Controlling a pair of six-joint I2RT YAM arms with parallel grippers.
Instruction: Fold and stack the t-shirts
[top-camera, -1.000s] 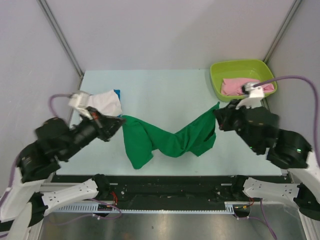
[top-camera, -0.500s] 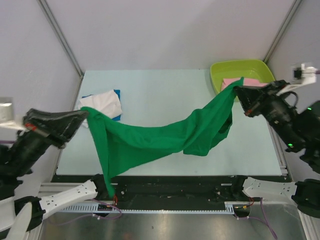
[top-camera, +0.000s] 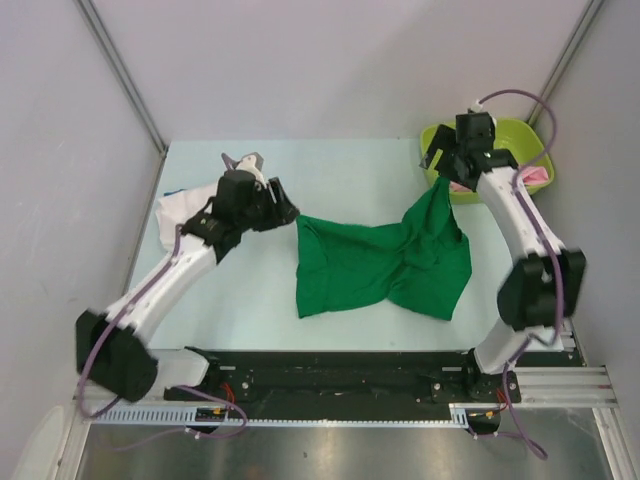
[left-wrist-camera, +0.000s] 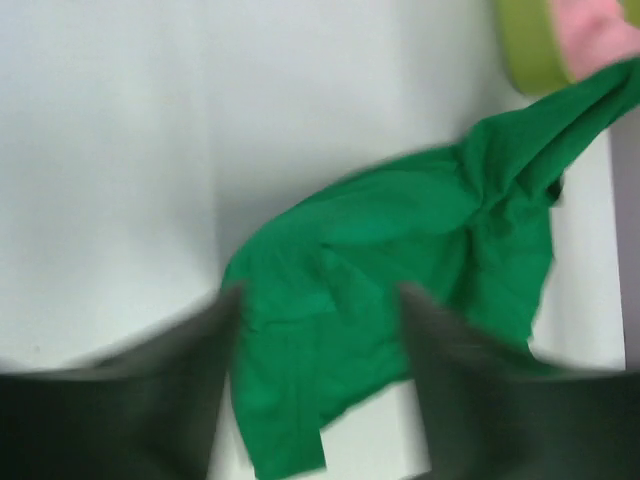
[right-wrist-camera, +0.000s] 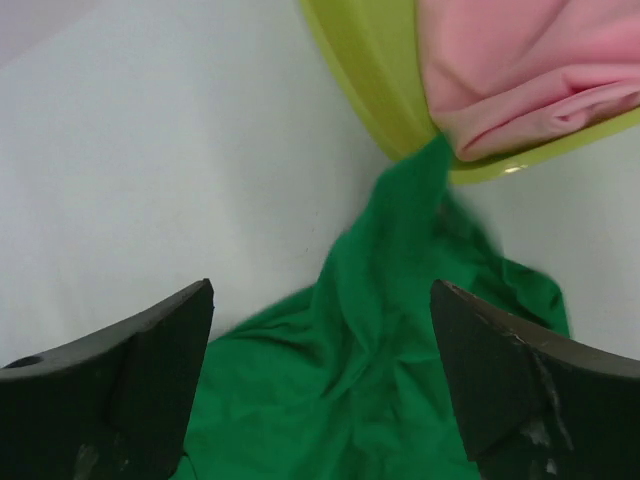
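Half a second ago the green shirt hung stretched in the air between the two arms. It now lies on the table, right of centre, and neither arm holds it. The left gripper is just off the shirt's left edge. Its wrist view is blurred, but the fingers are spread with nothing between them. The right gripper hangs over the shirt's far right corner, and its fingers are also parted and empty. So the drop is done and both arms have let go, but the result is poor: the cloth is not flat. It is bunched through the middle with ridges and overlapping folds, and one corner runs up in a narrow tongue to the wall of the tub, just under the pink shirt that rests inside. As I judge it, folding cannot start from this lay. The shirt first needs to be drawn clear of the tub and smoothed, or picked up and spread again. The white shirt sits at the left edge of the table (it looks like the start of the stack) – well apart from the green one. With one shirt spread badly and another in the tub, most of the task remains.
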